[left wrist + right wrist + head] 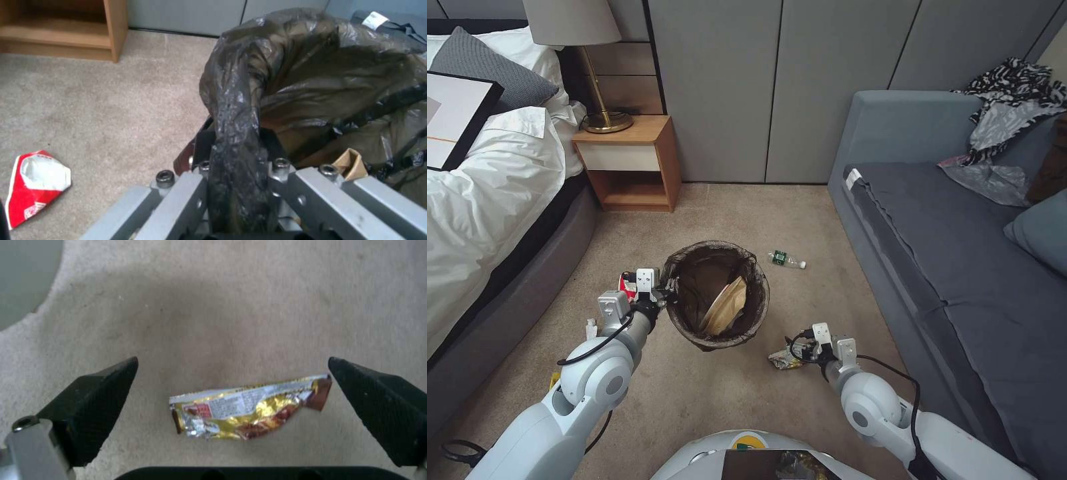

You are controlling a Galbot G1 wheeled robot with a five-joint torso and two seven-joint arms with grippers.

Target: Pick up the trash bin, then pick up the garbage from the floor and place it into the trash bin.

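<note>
While the left gripper clamps the trash bin rim, a brown paper bag lies inside. From its wrist, the right gripper spreads wide around a gold wrapper.

We see two glossy white arms with rounded joints, each bearing a grey disc; black cables loop along both forearms. The left gripper has grey metal links with dark socket screws and a white block on top. The right gripper carries black textured wedge-shaped jaws on grey mounts. The rounded white base shows a yellow-green mark
</note>
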